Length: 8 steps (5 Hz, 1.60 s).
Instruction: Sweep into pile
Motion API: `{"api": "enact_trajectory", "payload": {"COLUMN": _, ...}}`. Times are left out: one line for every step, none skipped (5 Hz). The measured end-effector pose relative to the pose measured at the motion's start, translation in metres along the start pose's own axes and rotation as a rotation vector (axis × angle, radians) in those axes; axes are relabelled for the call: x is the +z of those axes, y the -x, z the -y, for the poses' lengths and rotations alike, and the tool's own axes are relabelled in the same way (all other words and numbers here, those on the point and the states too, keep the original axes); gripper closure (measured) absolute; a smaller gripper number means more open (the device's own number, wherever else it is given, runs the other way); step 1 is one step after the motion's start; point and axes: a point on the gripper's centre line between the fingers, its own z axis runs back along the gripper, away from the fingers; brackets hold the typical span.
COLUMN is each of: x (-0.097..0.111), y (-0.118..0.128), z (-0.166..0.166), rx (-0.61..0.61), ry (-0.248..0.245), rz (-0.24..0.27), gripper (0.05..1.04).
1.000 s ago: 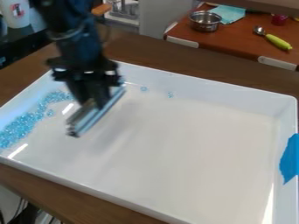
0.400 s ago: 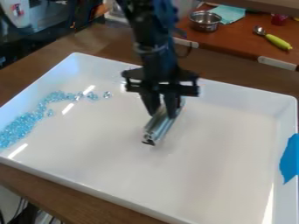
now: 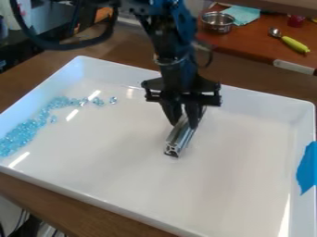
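Note:
My black gripper [image 3: 184,124] hangs over the middle of the white tray [image 3: 235,185], shut on a silver metal bar [image 3: 180,137]. The bar lies slantwise, its near end pointing toward the lower left; whether it touches the tray floor I cannot tell. Light-blue beads [image 3: 23,132] form a curved band along the tray's left side, densest at the lower left. A few looser beads [image 3: 98,101] trail off toward the back wall, well left of the bar.
Raised walls surround the tray, with blue tape [image 3: 307,169] on the right one. Behind, a reddish-brown surface holds a metal pot [image 3: 217,22], a teal cloth [image 3: 242,14] and a green-handled spoon [image 3: 293,43].
The gripper and bar have moved right from the tray's left part to its middle. The few beads once near the back wall's middle now sit farther left, by the band's end.

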Motion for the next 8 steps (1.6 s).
{"api": "enact_trajectory", "payload": {"x": 0.000, "y": -0.005, "z": -0.005, "rx": 0.011, "ry": 0.001, "rz": 0.026, "gripper": 0.748}}
{"api": "enact_trajectory", "payload": {"x": 0.001, "y": -0.006, "z": -0.022, "rx": 0.037, "ry": 0.003, "rz": 0.043, "gripper": 0.748}}
{"api": "enact_trajectory", "payload": {"x": 0.004, "y": -0.004, "z": -0.040, "rx": 0.047, "ry": -0.006, "rz": 0.060, "gripper": 0.748}}
{"api": "enact_trajectory", "payload": {"x": 0.007, "y": -0.005, "z": -0.059, "rx": 0.062, "ry": -0.018, "rz": 0.071, "gripper": 0.748}}
{"api": "enact_trajectory", "payload": {"x": 0.011, "y": -0.007, "z": -0.083, "rx": 0.107, "ry": -0.038, "rz": 0.073, "gripper": 0.748}}
{"api": "enact_trajectory", "payload": {"x": 0.011, "y": -0.008, "z": -0.099, "rx": 0.163, "ry": -0.057, "rz": 0.037, "gripper": 0.748}}
{"api": "enact_trajectory", "payload": {"x": 0.017, "y": -0.012, "z": -0.130, "rx": 0.279, "ry": -0.104, "rz": 0.001, "gripper": 0.748}}
{"api": "enact_trajectory", "payload": {"x": 0.025, "y": -0.007, "z": -0.155, "rx": 0.409, "ry": -0.153, "rz": -0.007, "gripper": 0.748}}
